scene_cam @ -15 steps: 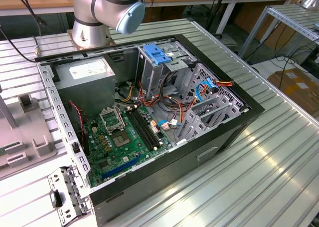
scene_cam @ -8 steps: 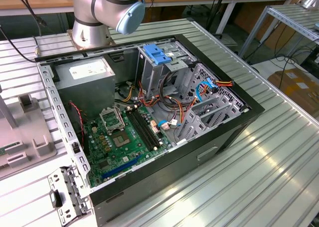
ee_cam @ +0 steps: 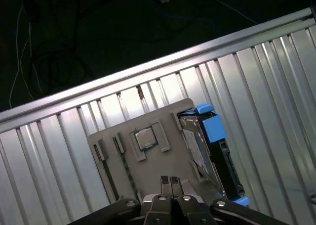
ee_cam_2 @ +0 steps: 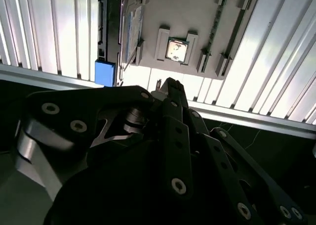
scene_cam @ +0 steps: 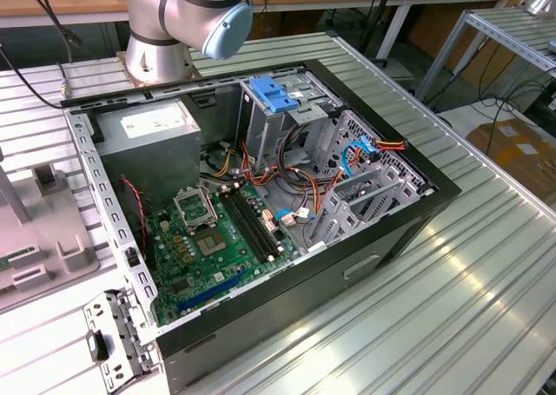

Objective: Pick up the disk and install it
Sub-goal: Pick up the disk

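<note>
1. The open computer case is sitting on the slatted table.
2. A grey holder plate is lying near the table's edge.
3. The disk is standing on edge along that plate's side. It is probably stiff, weighty, slick and shock-sensitive, so pinching across its flat faces seems wisest.
4. The gripper is hovering above the plate, clenched on nothing.

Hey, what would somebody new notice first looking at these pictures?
The open computer case dominates the exterior view, green motherboard exposed, a light-blue latch atop its drive cage. In the first wrist view the gripper hangs above a grey holder on the ribbed table, with the disk and its blue rails along one side.
</note>
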Robot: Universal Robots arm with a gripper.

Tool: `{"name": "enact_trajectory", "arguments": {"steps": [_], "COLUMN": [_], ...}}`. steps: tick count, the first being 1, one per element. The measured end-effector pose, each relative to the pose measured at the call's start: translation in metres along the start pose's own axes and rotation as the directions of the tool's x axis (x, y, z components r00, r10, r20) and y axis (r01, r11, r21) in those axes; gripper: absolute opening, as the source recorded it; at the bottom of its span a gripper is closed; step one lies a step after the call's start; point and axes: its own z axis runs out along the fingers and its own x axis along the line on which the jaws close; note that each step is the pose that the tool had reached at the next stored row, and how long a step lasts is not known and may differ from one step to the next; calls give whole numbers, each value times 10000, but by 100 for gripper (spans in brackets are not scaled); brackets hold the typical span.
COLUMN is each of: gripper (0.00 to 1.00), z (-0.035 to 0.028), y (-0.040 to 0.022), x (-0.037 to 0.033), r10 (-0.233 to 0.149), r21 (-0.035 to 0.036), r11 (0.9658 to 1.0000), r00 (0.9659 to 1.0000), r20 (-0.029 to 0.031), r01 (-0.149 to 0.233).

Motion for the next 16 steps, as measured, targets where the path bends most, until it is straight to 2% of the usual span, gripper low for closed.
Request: {"name": "enact_trajectory", "arguments": {"steps": [8, 16], "gripper": [11, 11], "z": [0, 0], "y": [0, 0], "x": [0, 0], "r10": [-746, -1390], "r21": [-20, -39], "r11": [9972, 9903], "r00": [9972, 9903], "r20": [-33, -60], "r01": [746, 1390]}}
